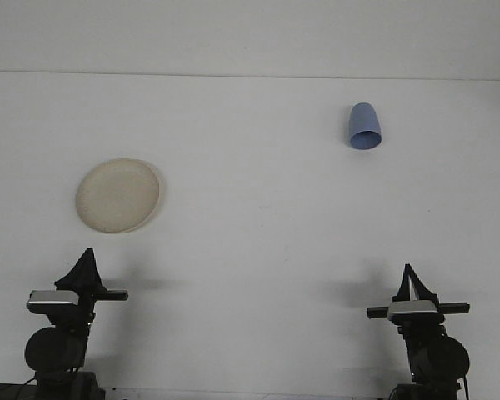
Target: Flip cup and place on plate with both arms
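Nearest the camera, at the table's [258,275] near edge, sit the 2 grippers: the left gripper [85,265] by the near-left corner and the right gripper [411,279] by the near-right corner, each pointing away over the white surface with nothing between its fingers. The left one's fingers look pressed together into a dark wedge; the right one's seem pressed close too, though at this size I cannot tell for certain. The blue cup [365,127] lies toward the far-right part of the table, well apart from both grippers, on its side with its open mouth facing the camera. The cream plate [118,195] lies flat on the left side, nearer the left gripper and well apart from the cup. The likely trouble is the flip itself: a smooth tapered cup could slip or roll away if pinched off-centre, and a handover between arms may drop it if one releases before the other grips firmly. Setting it near the plate's rim could tip it off. Count: 1 cup, 1 plate, 2 grippers.
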